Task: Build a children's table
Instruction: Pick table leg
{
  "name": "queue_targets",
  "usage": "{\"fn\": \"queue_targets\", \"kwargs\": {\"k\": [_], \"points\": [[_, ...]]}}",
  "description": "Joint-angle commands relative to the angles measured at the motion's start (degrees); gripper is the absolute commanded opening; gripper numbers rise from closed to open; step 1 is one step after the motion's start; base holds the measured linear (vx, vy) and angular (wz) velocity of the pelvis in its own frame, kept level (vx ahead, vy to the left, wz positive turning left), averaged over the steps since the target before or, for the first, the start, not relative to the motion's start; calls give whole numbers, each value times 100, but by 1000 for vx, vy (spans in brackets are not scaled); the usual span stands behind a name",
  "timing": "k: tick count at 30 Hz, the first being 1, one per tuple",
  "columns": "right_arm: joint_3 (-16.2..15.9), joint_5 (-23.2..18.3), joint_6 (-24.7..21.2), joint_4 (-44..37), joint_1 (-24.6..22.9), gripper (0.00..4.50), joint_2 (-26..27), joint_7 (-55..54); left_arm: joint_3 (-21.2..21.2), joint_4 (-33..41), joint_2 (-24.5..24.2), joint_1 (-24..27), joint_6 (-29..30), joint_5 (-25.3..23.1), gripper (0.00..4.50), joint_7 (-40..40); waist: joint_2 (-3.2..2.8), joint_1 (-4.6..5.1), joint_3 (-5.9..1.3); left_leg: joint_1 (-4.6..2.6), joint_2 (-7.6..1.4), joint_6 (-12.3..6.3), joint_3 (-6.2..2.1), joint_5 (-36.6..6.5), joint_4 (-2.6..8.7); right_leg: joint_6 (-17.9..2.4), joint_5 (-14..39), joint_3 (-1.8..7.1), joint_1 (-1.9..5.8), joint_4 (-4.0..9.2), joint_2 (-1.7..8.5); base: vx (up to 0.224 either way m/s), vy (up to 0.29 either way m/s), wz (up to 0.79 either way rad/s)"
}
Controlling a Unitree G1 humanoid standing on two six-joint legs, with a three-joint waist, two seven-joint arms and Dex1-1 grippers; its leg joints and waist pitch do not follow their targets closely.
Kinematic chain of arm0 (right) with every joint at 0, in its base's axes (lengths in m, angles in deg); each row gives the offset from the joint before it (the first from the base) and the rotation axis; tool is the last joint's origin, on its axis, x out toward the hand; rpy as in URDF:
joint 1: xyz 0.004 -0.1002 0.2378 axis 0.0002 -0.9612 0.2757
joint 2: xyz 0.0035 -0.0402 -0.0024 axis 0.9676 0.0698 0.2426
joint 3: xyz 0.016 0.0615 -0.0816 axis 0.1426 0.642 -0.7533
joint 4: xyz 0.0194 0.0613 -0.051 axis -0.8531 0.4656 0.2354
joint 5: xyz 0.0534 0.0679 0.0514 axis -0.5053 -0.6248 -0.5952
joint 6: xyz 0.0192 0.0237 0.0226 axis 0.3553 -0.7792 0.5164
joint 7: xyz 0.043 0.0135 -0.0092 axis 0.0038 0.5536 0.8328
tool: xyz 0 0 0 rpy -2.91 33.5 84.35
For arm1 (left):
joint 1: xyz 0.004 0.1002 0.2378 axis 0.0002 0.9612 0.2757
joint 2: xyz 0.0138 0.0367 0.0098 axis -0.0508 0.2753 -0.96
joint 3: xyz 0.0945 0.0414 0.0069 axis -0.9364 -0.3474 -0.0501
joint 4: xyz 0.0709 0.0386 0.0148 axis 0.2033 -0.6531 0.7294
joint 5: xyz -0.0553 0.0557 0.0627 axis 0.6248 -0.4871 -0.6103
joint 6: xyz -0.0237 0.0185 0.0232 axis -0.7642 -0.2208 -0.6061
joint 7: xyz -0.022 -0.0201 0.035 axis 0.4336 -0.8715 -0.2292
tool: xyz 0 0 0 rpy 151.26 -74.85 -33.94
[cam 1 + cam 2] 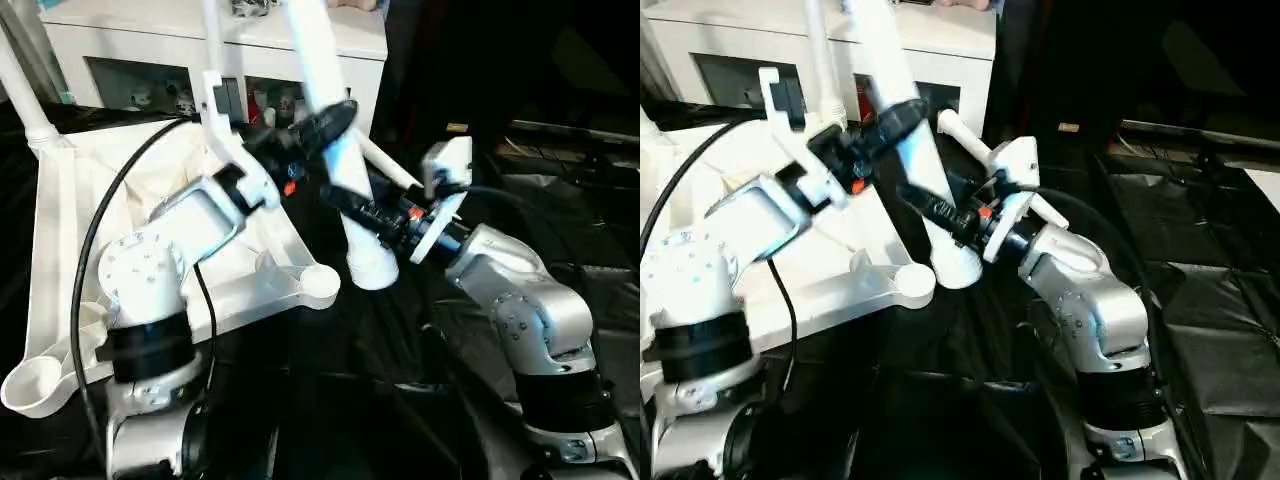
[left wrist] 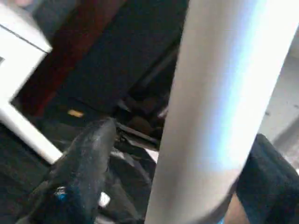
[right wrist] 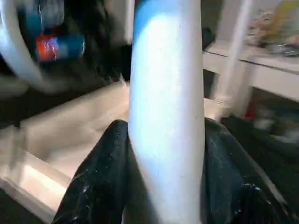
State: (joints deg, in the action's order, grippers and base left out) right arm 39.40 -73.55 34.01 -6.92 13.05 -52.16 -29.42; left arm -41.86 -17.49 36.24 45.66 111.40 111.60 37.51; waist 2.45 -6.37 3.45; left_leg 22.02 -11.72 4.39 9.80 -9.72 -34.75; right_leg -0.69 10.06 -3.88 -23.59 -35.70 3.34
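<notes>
While clamped low on the white leg (image 1: 335,150), right gripper (image 1: 940,213) holds it tilted, wide end just beside the upturned tabletop (image 1: 75,215) corner socket (image 1: 320,283); left gripper (image 1: 325,122) brackets it higher, grip uncertain.

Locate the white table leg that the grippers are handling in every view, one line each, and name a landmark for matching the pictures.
Left eye view: the leg slants down the upper middle, its wide end just right of the tabletop's corner socket.
Right eye view: the leg stands left of centre, its end beside the same socket.
Left wrist view: the leg runs right of centre.
Right wrist view: the leg is central between black fingers.
Shared landmark: the corner socket.
</notes>
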Motion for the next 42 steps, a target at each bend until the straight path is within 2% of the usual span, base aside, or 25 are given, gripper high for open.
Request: {"fn": "queue_targets", "kwargs": {"k": [1, 2, 3, 5, 7, 9, 14, 17, 24, 25, 29, 32, 34, 36, 37, 38, 39, 41, 42], "points": [[-149, 373, 403, 5, 45, 177, -6, -186, 22, -124, 5, -88, -123, -175, 369, 202, 15, -3, -411, -77, -80, 210, -25, -972, 379, -348, 1683, 255, 321, 490, 385, 0, 0, 0], [-149, 373, 403, 5, 45, 177, -6, -186, 22, -124, 5, -88, -123, -175, 357, 202, 12, -7, -410, -83, -86, 212, -28, -983, 381, -336, 1693, 254, 308, 490, 386, 0, 0, 0], [-219, 615, 562, 114, 71, 177, 93, -530, -17, -139, 89, -119, -235, -306, 334, 350, 11, 0, -410, -85, -99, 214, -35, -1030, 387, -329, 1682, 255, 296, 485, 388, 0, 0, 0], [-260, 780, 618, 181, 104, 177, 210, -849, -21, -175, 180, -157, -354, -450, 331, 588, 24, 15, -412, -83, -89, 217, -31, -1032, 385, -335, 1641, 251, 298, 485, 378, 0, 0, 0], [-299, 997, 744, 222, 143, 177, 291, -1145, 69, -237, 292, -204, -412, -451, 324, 845, 20, 10, -417, -90, -97, 237, -37, -1032, 387, -360, 1468, 255, 300, 464, 375, 0, 0, 0], [-327, 1250, 891, 333, 197, 177, 367, -1432, 213, -349, 425, -265, -592, -459, 297, 1225, 30, 15, -419, -89, -91, 249, -36, -1049, 388, -391, 1344, 254, 304, 451, 367, 0, 0, 0], [-514, 1745, 1404, 502, 236, 177, 299, -1547, 276, -383, 527, -293, -721, -360, 274, 1333, 51, 9, -420, -75, -80, 210, -31, -1013, 378, -352, 1239, 259, 319, 435, 371, 0, 0, 0], [-576, 1845, 1518, 569, 231, 177, 281, -1584, 271, -363, 572, -286, -670, -273, 248, 1284, 33, 8, -418, -80, -74, 186, -27, -996, 370, -398, 1133, 261, 321, 421, 362, 0, 0, 0], [-613, 2050, 1749, 730, 255, 177, 311, -1676, 182, -295, 533, -243, -595, -92, 195, 1307, 39, 27, -410, -85, -77, 160, -27, -1118, 375, -410, 1222, 258, 319, 436, 350, 0, 0, 0], [-606, 2017, 1751, 748, 255, 233, 323, -1653, 201, -303, 528, -252, -607, -95, 189, 1314, 32, 25, -411, -95, -81, 160, -27, -1127, 377, -412, 1235, 259, 312, 439, 351, 0, 0, 0], [-538, 1899, 1779, 778, 246, 265, 386, -1586, 210, -304, 481, -255, -631, -73, 183, 1309, 35, 32, -410, -95, -81, 150, -29, -1177, 379, -401, 1277, 256, 312, 440, 354, 0, 0, 0], [-396, 1624, 1778, 760, 247, 295, 478, -1459, -70, -246, 188, -174, -616, -305, 178, 1080, 11, 35, -415, -104, -90, 125, -40, -1209, 393, -387, 1290, 255, 298, 431, 351, 0, 0, 0], [-67, 891, 1296, 617, 256, 310, 613, -1091, -562, -128, -317, -53, -570, -624, 177, 523, 2, 50, -417, -121, -97, 77, -48, -1268, 406, -368, 1293, 258, 293, 426, 346, 0, 0, 0], [45, 605, 1070, 551, 269, 333, 594, -891, -704, -61, -504, -26, -519, -643, 177, 278, 5, 64, -418, -111, -114, 129, -50, -1181, 411, -424, 1142, 262, 303, 404, 353, 0, 0, 0], [146, 278, 647, 474, 292, 337, 509, -649, -885, 68, -753, 12, -414, -625, 177, -36, 6, 61, -415, -133, -116, 123, -48, -1144, 410, -504, 1036, 262, 305, 393, 348, 0, 0, 0], [217, 19, 305, 407, 308, 337, 427, -439, -1032, 177, -958, 44, -325, -604, 177, -296, -5, 58, -421, -115, -118, 130, -58, -1093, 414, -537, 968, 262, 325, 361, 355, 0, 0, 0], [181, -397, -252, 242, 300, 339, 107, 162, -1246, 413, -1334, 100, -124, -462, 177, -816, -30, 38, -427, -145, -123, 107, -64, -1051, 409, -592, 878, 260, 337, 332, 342, 0, 0, 0], [107, -592, -515, 133, 272, 339, -130, 527, -1315, 538, -1523, 111, -49, -341, 177, -1104, -15, 33, -405, -126, -124, 148, -24, -1005, 400, -695, 851, 277, 313, 365, 370, 0, 0, 0], [79, -664, -603, 94, 261, 339, -227, 668, -1344, 583, -1601, 110, -37, -294, 177, -1226, -7, 22, -407, -120, -108, 154, -24, -989, 393, -708, 889, 272, 330, 365, 370, 0, 0, 0]]}}
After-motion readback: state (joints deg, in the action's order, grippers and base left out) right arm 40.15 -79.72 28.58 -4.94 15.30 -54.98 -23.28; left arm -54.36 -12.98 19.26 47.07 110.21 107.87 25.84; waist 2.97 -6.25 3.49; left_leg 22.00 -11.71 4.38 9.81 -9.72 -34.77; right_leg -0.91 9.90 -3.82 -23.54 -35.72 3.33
